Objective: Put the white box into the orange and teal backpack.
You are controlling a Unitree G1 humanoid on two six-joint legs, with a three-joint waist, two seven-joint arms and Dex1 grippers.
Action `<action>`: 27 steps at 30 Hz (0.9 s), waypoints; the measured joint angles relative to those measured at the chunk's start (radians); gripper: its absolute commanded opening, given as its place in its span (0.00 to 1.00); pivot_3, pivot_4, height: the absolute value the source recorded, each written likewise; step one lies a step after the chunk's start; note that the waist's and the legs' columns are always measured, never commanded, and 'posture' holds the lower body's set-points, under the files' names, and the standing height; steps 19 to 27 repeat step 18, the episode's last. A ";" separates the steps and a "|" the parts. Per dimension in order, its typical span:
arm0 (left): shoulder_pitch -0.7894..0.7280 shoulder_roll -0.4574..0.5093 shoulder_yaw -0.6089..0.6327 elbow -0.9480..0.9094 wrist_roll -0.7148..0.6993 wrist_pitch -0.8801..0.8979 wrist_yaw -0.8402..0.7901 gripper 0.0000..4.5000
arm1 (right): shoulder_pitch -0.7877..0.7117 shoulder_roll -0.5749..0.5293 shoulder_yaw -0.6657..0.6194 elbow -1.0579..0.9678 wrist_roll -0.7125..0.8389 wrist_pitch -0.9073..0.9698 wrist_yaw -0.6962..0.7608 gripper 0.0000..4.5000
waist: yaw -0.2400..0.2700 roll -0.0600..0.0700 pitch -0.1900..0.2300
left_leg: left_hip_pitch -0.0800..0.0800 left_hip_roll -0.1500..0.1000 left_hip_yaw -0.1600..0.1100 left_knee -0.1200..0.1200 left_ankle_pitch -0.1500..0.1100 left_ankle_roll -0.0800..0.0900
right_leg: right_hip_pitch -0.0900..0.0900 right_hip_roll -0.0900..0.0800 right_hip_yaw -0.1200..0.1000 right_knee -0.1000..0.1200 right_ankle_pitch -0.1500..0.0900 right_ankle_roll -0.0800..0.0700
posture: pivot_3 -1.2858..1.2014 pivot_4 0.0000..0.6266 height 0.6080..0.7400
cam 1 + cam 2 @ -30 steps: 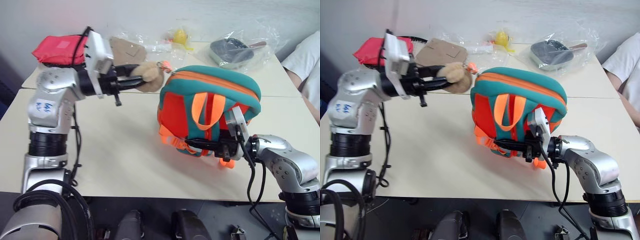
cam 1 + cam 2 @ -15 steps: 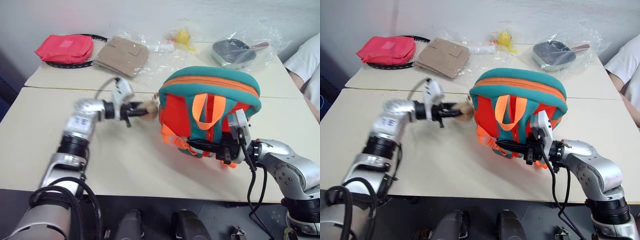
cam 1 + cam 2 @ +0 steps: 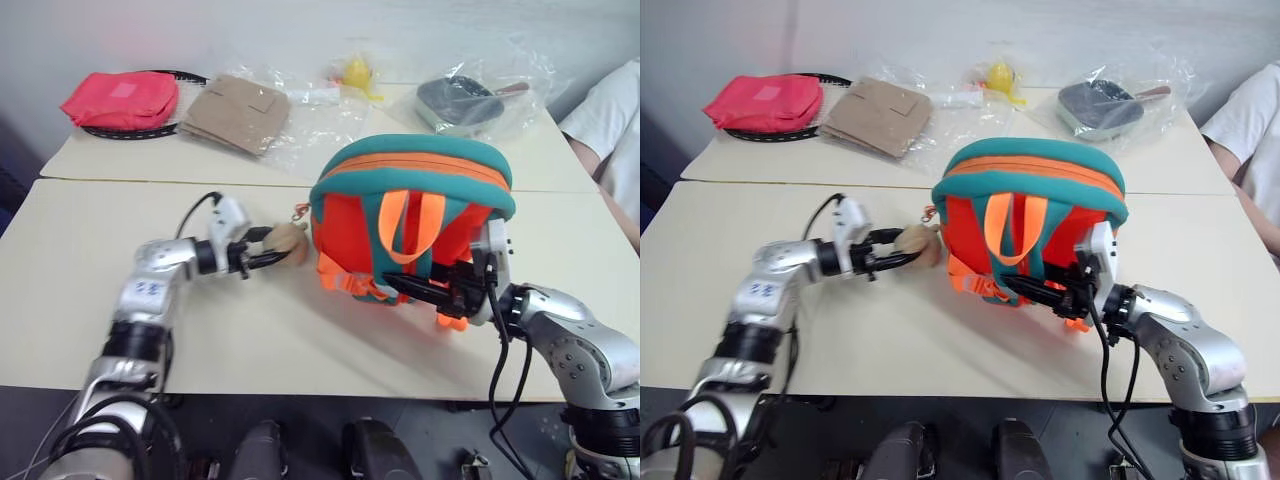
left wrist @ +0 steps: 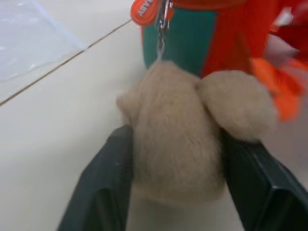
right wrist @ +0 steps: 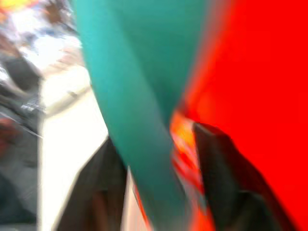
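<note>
The orange and teal backpack (image 3: 410,200) stands upright on the table, straps facing me. Its tan plush ball (image 3: 288,243) hangs from a clip and rests on the table beside its left side. My left gripper (image 3: 272,250) lies low over the table with its fingers (image 4: 103,187) spread on either side of the plush ball. My right gripper (image 3: 405,285) reaches level into the lower straps, open, with a teal strap (image 5: 139,134) running between its fingers. The white box is out of view.
Along the far table lie a pink-red pouch (image 3: 120,98), a tan flat pouch (image 3: 238,108), a yellow item in clear plastic (image 3: 356,72) and a dark dish in a plastic bag (image 3: 462,98). A person's white sleeve (image 3: 608,115) shows at the right edge.
My left arm has come down from shoulder height to the table, bringing the plush ball with it, and its fingers have spread. My right gripper's fingers have opened at the straps.
</note>
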 measured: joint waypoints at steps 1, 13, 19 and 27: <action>0.044 0.039 0.036 -0.010 -0.016 0.013 -0.014 0.86 | 0.022 -0.005 -0.033 0.022 -0.046 -0.072 0.003 0.74 | 0.001 0.000 0.000 | 0.000 0.000 0.000 -0.001 0.000 -0.001 | 0.000 0.000 0.000 -0.001 0.000 0.000 | 0.52 0.24 1.00; 0.463 0.158 0.272 -0.209 -0.056 -0.087 -0.048 1.00 | 0.240 -0.226 -0.295 0.297 -0.202 -0.434 0.234 0.99 | 0.013 0.000 0.000 | 0.016 -0.001 0.000 -0.005 -0.006 0.008 | 0.019 -0.002 -0.001 -0.015 0.000 0.000 | 0.52 0.24 1.00; 0.552 0.157 0.352 -0.256 -0.058 -0.098 0.005 1.00 | 0.241 -0.260 -0.301 0.476 -0.257 -0.540 0.318 0.99 | 0.012 0.000 0.000 | 0.018 0.000 0.000 -0.006 -0.007 0.008 | 0.021 -0.001 -0.001 -0.016 0.000 0.000 | 0.52 0.24 1.00; 0.552 0.157 0.352 -0.256 -0.058 -0.098 0.005 1.00 | 0.241 -0.260 -0.301 0.476 -0.257 -0.540 0.318 0.99 | 0.012 0.000 0.000 | 0.018 0.000 0.000 -0.006 -0.007 0.008 | 0.021 -0.001 -0.001 -0.016 0.000 0.000 | 0.52 0.24 1.00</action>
